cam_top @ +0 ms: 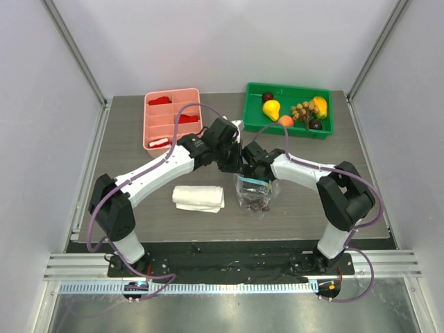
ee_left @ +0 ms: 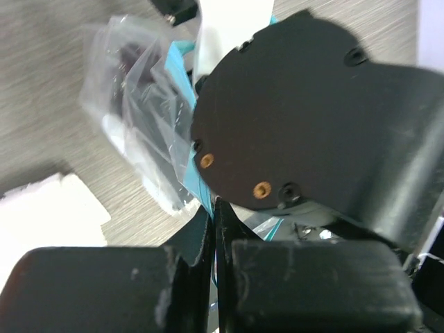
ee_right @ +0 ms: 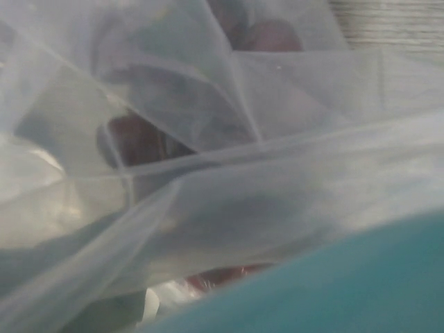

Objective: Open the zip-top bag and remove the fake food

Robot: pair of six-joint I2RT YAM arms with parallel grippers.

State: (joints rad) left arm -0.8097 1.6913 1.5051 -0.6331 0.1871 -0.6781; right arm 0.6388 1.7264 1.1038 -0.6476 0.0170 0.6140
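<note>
Resting seemingly between left jaws: zip-top bag (cam_top: 255,194)

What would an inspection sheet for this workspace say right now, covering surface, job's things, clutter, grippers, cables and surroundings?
Surface: grey wood-grain table, both arms bolted at its near edge.
Job's things: clear crinkly zip-top bag with light-blue strip at centre, dark pieces inside; glossy plastic fake fruits lie in the green plastic tray.
Clutter: folded white cloth beside the bag; pink compartment tray holding flat red pieces.
Grippers: left gripper fingers shut on the bag's blue strip; right gripper at the bag's top, fingers hidden.
Cables: purple cables loop along both arms, one over the pink tray.
Surroundings: white enclosure walls; aluminium rail at the near edge.
</note>
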